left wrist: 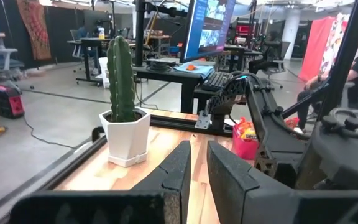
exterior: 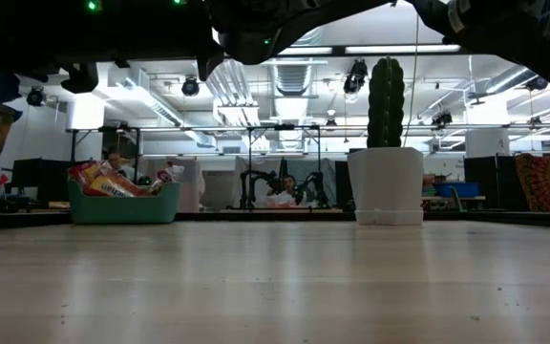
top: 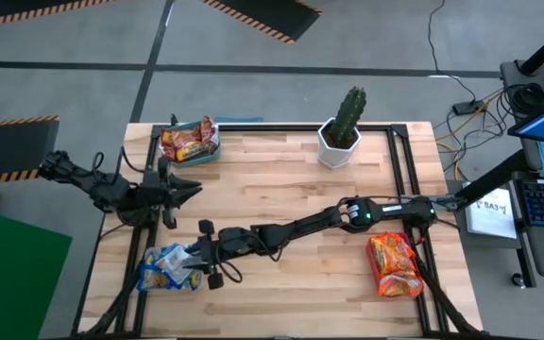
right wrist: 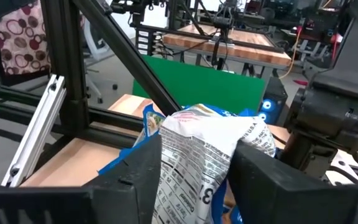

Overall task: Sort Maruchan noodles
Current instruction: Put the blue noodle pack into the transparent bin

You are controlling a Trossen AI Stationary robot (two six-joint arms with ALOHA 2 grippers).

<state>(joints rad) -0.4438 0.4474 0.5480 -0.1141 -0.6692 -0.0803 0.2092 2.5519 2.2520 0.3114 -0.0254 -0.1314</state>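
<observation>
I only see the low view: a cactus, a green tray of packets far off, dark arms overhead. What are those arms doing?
Observer: The right gripper reaches across to a pile of blue packets on the left arm's side.
Operator: And the other arm?
Observer: The left gripper hovers at the table's left edge, shut and holding nothing.
Operator: Any more noodles?
Observer: Yes, orange packets are stacked near the right arm's base.

Cactus (exterior: 386, 89), green tray (exterior: 122, 208), perhaps noodle packets (exterior: 103, 181)
</observation>
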